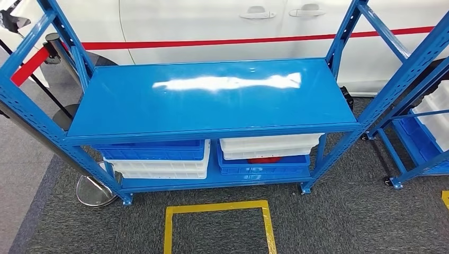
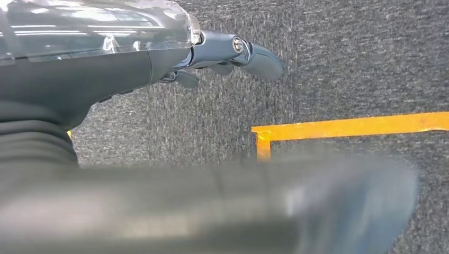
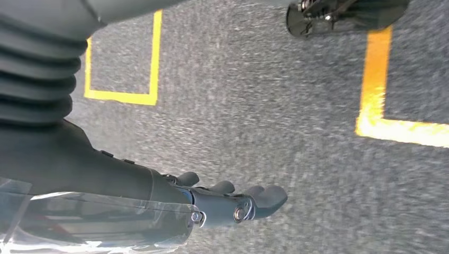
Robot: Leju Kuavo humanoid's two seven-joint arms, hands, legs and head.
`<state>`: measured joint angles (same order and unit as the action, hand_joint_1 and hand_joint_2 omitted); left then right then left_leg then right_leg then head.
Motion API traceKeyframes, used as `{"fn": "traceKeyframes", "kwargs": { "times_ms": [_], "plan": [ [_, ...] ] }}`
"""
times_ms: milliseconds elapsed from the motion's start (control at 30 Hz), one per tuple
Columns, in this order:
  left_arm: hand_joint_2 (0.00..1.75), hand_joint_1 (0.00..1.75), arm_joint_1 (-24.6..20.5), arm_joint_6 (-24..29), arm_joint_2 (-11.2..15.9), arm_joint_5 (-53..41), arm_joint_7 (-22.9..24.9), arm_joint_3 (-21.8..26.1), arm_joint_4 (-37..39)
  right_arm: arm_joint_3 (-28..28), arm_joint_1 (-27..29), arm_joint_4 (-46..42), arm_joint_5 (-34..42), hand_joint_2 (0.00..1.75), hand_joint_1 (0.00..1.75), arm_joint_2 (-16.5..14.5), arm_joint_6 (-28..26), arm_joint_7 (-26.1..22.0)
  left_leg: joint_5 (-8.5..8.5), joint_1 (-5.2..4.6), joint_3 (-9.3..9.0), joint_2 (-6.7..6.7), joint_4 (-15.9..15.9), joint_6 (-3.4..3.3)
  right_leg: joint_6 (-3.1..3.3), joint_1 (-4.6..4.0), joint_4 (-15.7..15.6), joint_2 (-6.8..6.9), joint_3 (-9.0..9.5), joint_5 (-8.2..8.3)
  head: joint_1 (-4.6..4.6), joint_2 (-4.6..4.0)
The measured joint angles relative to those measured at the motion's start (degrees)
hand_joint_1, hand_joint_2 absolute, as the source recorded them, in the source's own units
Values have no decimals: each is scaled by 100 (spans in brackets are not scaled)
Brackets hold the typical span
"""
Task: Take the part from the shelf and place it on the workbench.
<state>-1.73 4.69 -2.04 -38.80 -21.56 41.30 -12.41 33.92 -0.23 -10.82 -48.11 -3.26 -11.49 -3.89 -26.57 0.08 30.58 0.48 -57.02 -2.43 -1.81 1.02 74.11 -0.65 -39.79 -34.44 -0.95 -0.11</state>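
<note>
- Two hands hang over grey carpet. In its wrist view the left hand [image 2: 233, 53] holds nothing, its fingers stretched out and slightly apart, above a corner of yellow floor tape [image 2: 339, 127].
- In its own wrist view the right hand [image 3: 233, 201] likewise holds nothing, fingers extended and a little spread, with yellow tape outlines [image 3: 122, 95] on the carpet beyond it.
- Nearest in the head view, a yellow tape square [image 1: 217, 207] marks the carpet [image 1: 328, 222] just in front of the blue shelf [image 1: 212, 98].
- The shelf's upper board is bare and glossy, with a bright glare streak across it.
- On the lower level, at the left, a blue bin [image 1: 153, 151] sits on a white bin [image 1: 159, 168]; at the right, a white bin [image 1: 270, 145] sits on a blue bin [image 1: 265, 166].
- A red part [image 1: 263, 159] peeks out between the right-hand white bin and the blue bin under it; its shape cannot be told.
- A second blue rack [image 1: 418, 132] with white and blue bins stands at the right edge.
- A chrome stanchion base [image 1: 95, 190] stands beside the shelf's left front leg.
- Farthest back, a white car [image 1: 238, 26] behind a red barrier belt spans the scene behind the shelf.
</note>
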Motion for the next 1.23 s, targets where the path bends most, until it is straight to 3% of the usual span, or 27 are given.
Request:
{"fn": "traceKeyframes", "kwargs": {
  "times_ms": [33, 67, 133, 167, 200, 267, 300, 500, 800, 833, 933, 967, 1233],
  "plan": [
    [175, 0, 1, 2, -4, -14, 8, 2, 0, 5, 4, 0, -5, 175, 0, 0, -9, 42, -8, 6, -5, 3, -4, 2, -51, 35, 50, 9, -41, 58, 0, 0],
    [175, 0, 2, 2, -10, -28, 16, 5, 0, 18, 6, 0, -3, 175, 0, 0, -21, 68, -22, 17, -14, 3, -15, 12, -100, 72, -130, 22, 33, 223, 1, 0],
    [175, 0, 3, 11, -20, -43, 31, 16, 0, 60, 6, 0, 10, 175, 0, -6, -56, 81, -78, 31, -17, 0, -75, 58, -198, 147, -893, 59, 381, 623, 5, 0],
    [175, 0, 1, 21, -21, -47, 36, 28, 0, 80, 1, -1, 15, 131, 0, -13, -73, 83, -127, 26, -5, -2, -125, 94, -189, 162, -1215, 55, 529, 754, 5, 0],
    [175, 0, -2, 35, -20, -52, 38, 43, 0, 94, -6, -1, 17, 131, 0, -22, -86, 89, -166, 11, 8, -3, -166, 126, -162, 168, -1405, 51, 618, 793, 2, 0],
    [175, 0, -12, 62, -17, -59, 40, 75, 0, 106, -14, -1, 6, 131, 0, -37, -99, 109, -212, -3, 15, -5, -199, 172, -71, 146, -1465, 25, 649, 779, -9, 0],
    [175, 0, -15, 72, -19, -62, 41, 85, 0, 111, -15, 0, -1, 175, 0, -39, -101, 120, -207, 0, 7, -5, -189, 184, -61, 137, -1463, 28, 653, 762, -13, 0],
    [175, 0, 16, 46, -28, 108, 272, -15, -7, 49, 12, -28, -86, 175, 0, -39, -132, 296, -198, 14, -31, -6, -131, 226, -18, 99, -1461, 27, 661, 749, -14, 0],
    [175, 0, 213, -68, -19, 965, 717, -776, -151, -568, 166, -234, 953, 175, 0, -4, 129, 354, -206, 13, -37, -6, -116, 247, -7, 101, -1466, 28, 670, 735, -12, 0],
    [175, 0, 238, -80, -16, 1060, 763, -875, -174, -651, 188, -260, 1076, 131, 0, 3, 162, 354, -208, 13, -38, -6, -116, 248, -7, 101, -1469, 28, 672, 735, -12, 0],
    [44, 0, 317, -126, -7, 1356, 906, -1193, -247, -910, 254, -343, 1461, 0, 0, 29, 263, 355, -209, 13, -41, -6, -117, 246, -7, 101, -1476, 28, 677, 735, -12, 0],
    [0, 0, 344, -139, -2, 1458, 955, -1302, -272, -1000, 276, -370, 1590, 0, 0, 39, 297, 356, -211, 13, -41, -6, -117, 246, -7, 101, -1477, 28, 679, 735, -12, 0],
    [0, 0, 536, -235, 41, 2192, 1309, -2102, -458, -1670, 441, -575, 2554, 0, 0, 101, 554, 371, -217, 12, -44, -6, -117, 245, -8, 101, -1479, 27, 682, 735, -12, 0]
  ]
}}
